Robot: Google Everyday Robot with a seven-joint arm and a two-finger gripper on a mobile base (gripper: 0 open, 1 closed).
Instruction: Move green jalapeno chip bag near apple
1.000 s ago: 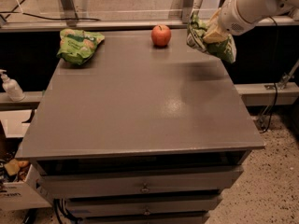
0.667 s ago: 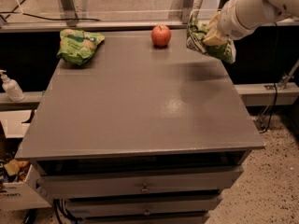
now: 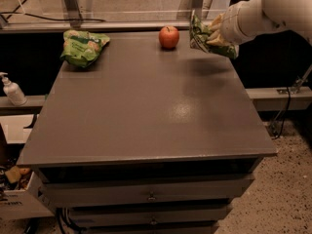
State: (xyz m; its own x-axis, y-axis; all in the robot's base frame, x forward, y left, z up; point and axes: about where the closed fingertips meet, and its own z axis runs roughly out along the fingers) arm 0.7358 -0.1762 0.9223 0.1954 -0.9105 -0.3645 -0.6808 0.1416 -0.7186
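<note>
In the camera view, my gripper [image 3: 211, 33] hangs over the far right corner of the grey table [image 3: 146, 106], at the end of my white arm, which reaches in from the upper right. My jaws are closed on the green jalapeno chip bag [image 3: 198, 31], pinching its crinkled foil. The bag is tilted and appears to be clear of the tabletop, with a dim shadow on the surface beneath it.

The apple [image 3: 169, 37] sits on the table just left of the bag, close to it but not touching. A lighter green bag [image 3: 83, 47] lies at the far left corner, well apart from both. Drawers [image 3: 151, 195] run along the near face below the top. A pump bottle [image 3: 12, 90] stands on a ledge left of the table.
</note>
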